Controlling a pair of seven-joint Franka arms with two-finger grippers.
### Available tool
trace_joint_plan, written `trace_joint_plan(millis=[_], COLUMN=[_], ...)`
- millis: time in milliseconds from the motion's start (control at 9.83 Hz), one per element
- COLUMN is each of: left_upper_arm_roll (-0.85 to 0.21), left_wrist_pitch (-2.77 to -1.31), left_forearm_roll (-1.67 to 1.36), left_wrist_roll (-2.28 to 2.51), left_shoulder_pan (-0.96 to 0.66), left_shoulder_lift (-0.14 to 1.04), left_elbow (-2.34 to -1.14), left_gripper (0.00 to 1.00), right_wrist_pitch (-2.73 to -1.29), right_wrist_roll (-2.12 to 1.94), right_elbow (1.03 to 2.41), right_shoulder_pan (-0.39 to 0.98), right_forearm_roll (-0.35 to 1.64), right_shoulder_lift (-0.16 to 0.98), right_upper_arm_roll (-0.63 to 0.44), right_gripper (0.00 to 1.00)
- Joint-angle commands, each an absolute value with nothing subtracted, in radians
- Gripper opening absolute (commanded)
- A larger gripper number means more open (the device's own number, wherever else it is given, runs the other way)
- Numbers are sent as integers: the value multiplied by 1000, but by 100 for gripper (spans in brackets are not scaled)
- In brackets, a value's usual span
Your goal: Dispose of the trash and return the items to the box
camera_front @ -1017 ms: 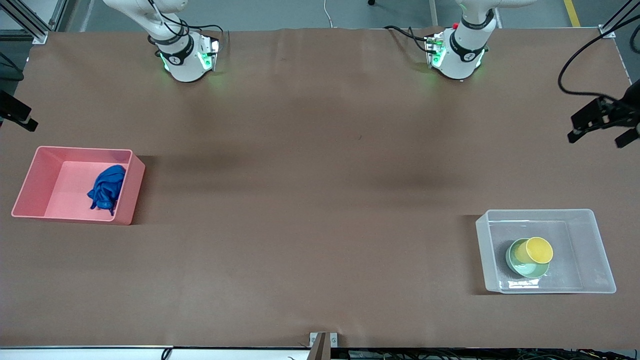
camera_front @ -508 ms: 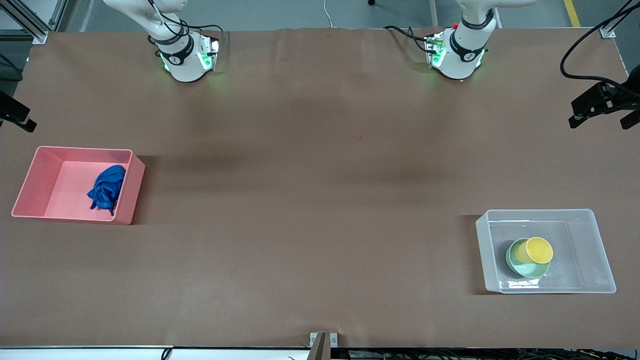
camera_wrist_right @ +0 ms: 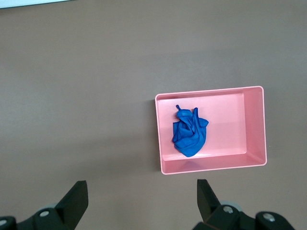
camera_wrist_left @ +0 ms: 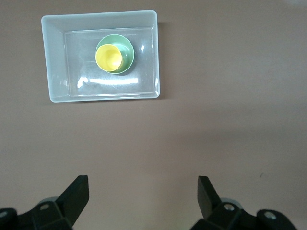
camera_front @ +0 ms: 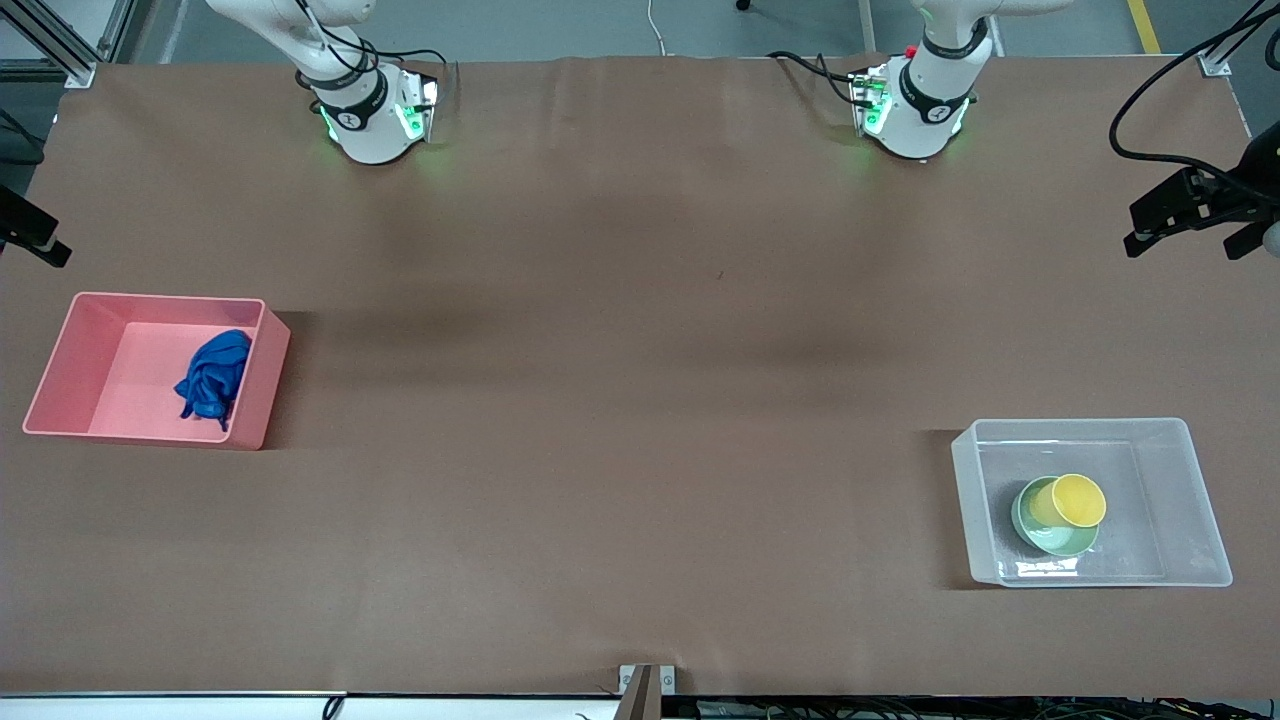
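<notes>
The blue trash wad lies in the pink bin; it also shows in the right wrist view. The yellow cup lies tilted in the mint-green bowl, and both sit in the clear box. The left wrist view shows the cup, the bowl and the box. My left gripper is open and empty, high over the table's edge at the left arm's end. My right gripper is open and empty, high near the pink bin.
The brown table bears only the pink bin at the right arm's end and the clear box at the left arm's end. A small metal bracket sits at the table edge nearest the front camera.
My left gripper has drifted a little toward the bases' side of the table. My right gripper has barely shifted. The bin, box and their contents have not moved.
</notes>
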State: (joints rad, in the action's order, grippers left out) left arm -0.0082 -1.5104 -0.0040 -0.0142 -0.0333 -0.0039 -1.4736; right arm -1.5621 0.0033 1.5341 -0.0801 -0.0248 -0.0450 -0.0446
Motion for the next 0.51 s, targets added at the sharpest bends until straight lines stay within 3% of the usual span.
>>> trace_joint_plan(millis=[0, 407], left_upper_arm_roll=[8, 29], left_wrist_pitch=[-1540, -1540], left_forearm_roll=[-18, -17], left_wrist_roll=[-12, 1], left_shoulder_pan=[-50, -61], left_shoulder_lift=[-25, -37], left_elbow=[-1534, -1546], left_gripper=[100, 100], right_wrist_pitch=[-1568, -1566], right_wrist_roll=[-6, 0], right_elbow=[1531, 1532], right_shoulder_pan=[-83, -81], right_forearm_roll=[-20, -18], right_shoulder_lift=[-44, -46], right_upper_arm_roll=[-40, -37], right_gripper=[100, 100])
